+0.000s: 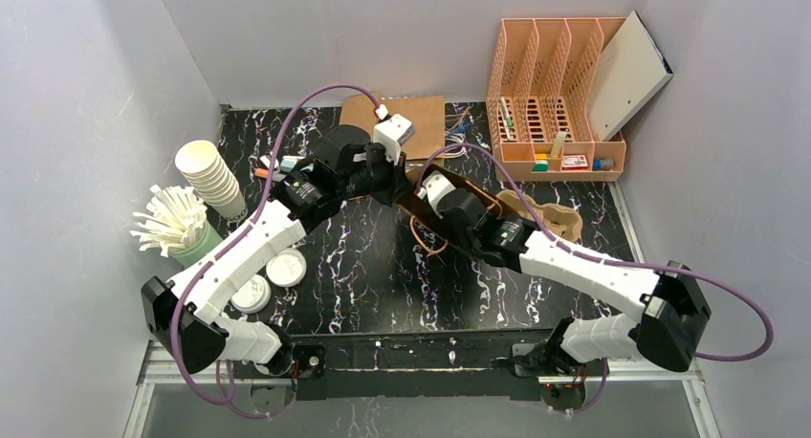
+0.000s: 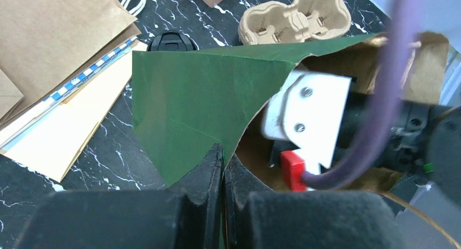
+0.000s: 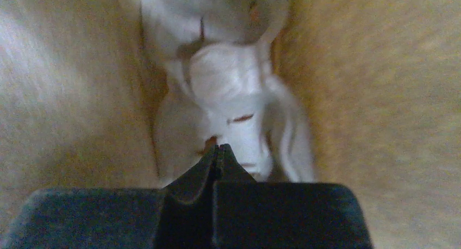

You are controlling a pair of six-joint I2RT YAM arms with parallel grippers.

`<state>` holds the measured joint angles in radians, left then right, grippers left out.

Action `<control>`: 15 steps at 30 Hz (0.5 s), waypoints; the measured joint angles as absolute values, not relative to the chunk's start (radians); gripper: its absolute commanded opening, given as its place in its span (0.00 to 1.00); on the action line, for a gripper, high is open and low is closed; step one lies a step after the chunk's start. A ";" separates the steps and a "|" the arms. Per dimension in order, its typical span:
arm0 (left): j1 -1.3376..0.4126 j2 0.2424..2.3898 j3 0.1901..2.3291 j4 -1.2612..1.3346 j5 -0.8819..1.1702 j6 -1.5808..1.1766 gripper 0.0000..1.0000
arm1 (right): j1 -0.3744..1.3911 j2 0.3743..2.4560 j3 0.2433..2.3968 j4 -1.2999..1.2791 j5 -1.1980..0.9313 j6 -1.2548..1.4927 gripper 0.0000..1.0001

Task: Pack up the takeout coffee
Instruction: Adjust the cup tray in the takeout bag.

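Note:
A paper bag (image 2: pixel 185 102), green outside and brown inside, stands open and upright mid-table (image 1: pixel 478 197). My left gripper (image 2: pixel 223 151) is shut on the bag's mouth edge and holds it open. My right arm reaches into the bag, and its white wrist mount (image 2: pixel 312 116) shows inside. In the right wrist view, my right gripper (image 3: pixel 218 147) is shut deep in the brown bag interior (image 3: pixel 380 97). Its tips sit at a blurred white crumpled item (image 3: pixel 228 91), and I cannot tell if it is pinched. No takeout coffee cup is in view.
A pulp cup carrier (image 1: pixel 545 213) lies just right of the bag. A stack of paper cups (image 1: pixel 212 175), straws in a green cup (image 1: pixel 177 223) and white lids (image 1: pixel 285 268) sit at the left. Flat brown bags (image 1: pixel 421 113) and an orange file rack (image 1: pixel 555 94) stand behind.

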<state>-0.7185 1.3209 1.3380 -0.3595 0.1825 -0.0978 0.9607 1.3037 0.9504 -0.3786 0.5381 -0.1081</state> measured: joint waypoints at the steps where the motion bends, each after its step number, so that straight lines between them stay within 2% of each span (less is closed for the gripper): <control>1: -0.719 1.321 1.338 -0.364 0.186 -0.098 0.00 | 0.957 1.291 0.950 -0.365 0.531 -0.119 0.01; 9: -0.720 1.320 1.338 -0.397 0.213 -0.112 0.00 | 0.901 1.223 0.947 -0.278 0.475 -0.205 0.01; 15: -0.720 1.308 1.338 -0.471 0.237 -0.124 0.00 | 0.878 1.234 0.946 -0.340 0.414 -0.216 0.01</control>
<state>-0.7197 1.3075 1.3380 -0.4713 0.2367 -0.1242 0.8783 1.2335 0.9459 -0.3405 0.4137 -0.2165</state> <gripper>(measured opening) 0.007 0.031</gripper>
